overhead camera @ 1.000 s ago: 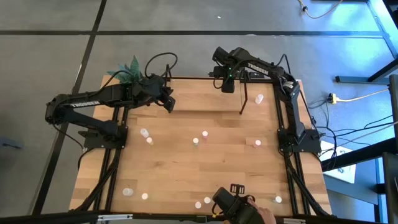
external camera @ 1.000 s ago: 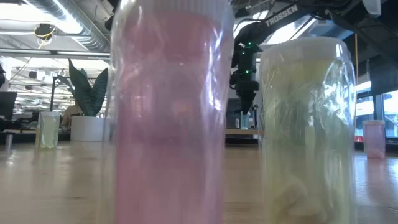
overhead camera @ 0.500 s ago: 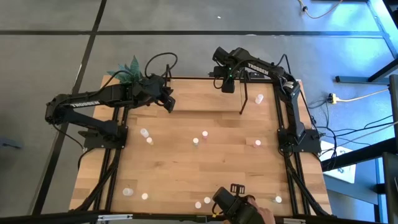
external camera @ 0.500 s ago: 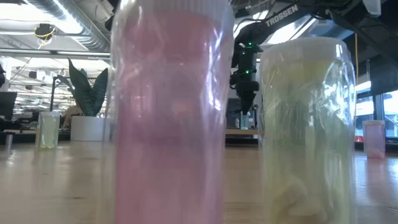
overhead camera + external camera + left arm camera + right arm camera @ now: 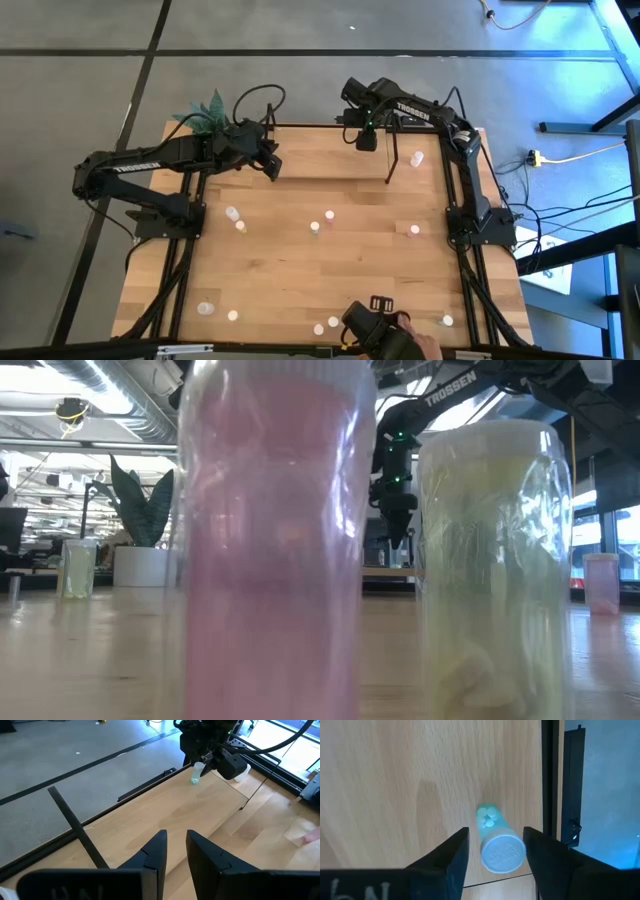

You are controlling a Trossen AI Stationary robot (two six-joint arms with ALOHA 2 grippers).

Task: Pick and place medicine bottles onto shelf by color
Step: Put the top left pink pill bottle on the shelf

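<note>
Greenish bottle (image 5: 496,840) stands between the right hand's (image 5: 495,851) spread fingers, top centre; roughly ten bottles dot the counter (image 5: 300,270) unsorted; left hand (image 5: 175,851) nearly closed, empty.

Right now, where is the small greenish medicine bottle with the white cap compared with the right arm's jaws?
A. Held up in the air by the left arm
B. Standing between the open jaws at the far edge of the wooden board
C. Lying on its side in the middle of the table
B: the right wrist view shows the greenish medicine bottle upright on the wooden board between the right gripper, jaws apart on either side.
</note>
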